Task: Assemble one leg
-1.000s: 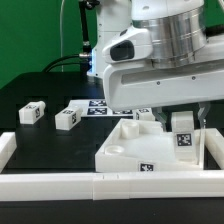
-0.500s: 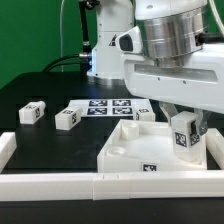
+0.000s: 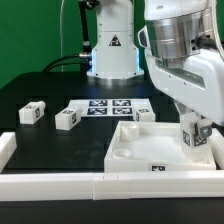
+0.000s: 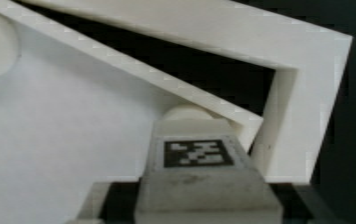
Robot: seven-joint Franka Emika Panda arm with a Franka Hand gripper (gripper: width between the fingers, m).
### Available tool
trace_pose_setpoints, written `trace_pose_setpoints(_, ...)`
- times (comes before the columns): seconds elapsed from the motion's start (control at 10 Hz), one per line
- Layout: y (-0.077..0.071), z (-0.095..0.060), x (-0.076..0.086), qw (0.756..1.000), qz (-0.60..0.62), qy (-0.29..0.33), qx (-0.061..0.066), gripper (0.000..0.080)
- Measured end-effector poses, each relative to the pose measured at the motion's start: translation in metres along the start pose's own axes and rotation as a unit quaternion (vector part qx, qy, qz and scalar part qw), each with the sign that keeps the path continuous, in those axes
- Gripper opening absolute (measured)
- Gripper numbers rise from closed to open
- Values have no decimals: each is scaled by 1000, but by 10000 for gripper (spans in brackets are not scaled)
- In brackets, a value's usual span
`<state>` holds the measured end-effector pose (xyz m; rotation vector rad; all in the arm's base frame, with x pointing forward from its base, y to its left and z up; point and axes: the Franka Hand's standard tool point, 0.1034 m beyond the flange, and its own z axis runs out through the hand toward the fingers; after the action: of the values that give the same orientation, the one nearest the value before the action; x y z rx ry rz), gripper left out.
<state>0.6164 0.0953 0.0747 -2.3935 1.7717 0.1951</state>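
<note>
My gripper point(image 3: 196, 124) is shut on a leg point(image 3: 192, 136), a small white block with a square tag on its face. It holds the leg upright over the corner of the large white square panel point(image 3: 150, 150) at the exterior view's right. The leg's lower end is hidden behind the panel's rim. In the wrist view the held leg point(image 4: 198, 150) fills the space between the jaws of my gripper point(image 4: 200, 198). Its tip is at a round corner socket point(image 4: 196, 114) of the panel point(image 4: 68, 130). Three more legs point(image 3: 33, 112) point(image 3: 67, 118) point(image 3: 143, 113) lie on the black table.
The marker board point(image 3: 105, 106) lies flat behind the loose legs. A low white rail point(image 3: 90, 186) runs along the table's front, with a short piece point(image 3: 5, 148) at the exterior view's left. The robot base point(image 3: 112, 50) stands at the back.
My arm has moved toward the exterior view's right with the leg in its jaws. The panel has shifted a little the same way. The loose legs have not moved.
</note>
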Motion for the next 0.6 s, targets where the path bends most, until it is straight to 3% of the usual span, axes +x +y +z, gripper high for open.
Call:
trace_pose_setpoints(0.2, 0, 0, 0, 1000, -31, 0, 0, 541)
trace_pose_setpoints(0.3, 0, 1, -1, 998, -55, 0, -1, 619)
trace_pose_setpoints(0.6, 0, 1, -2, 973, -231, 2, -3, 643)
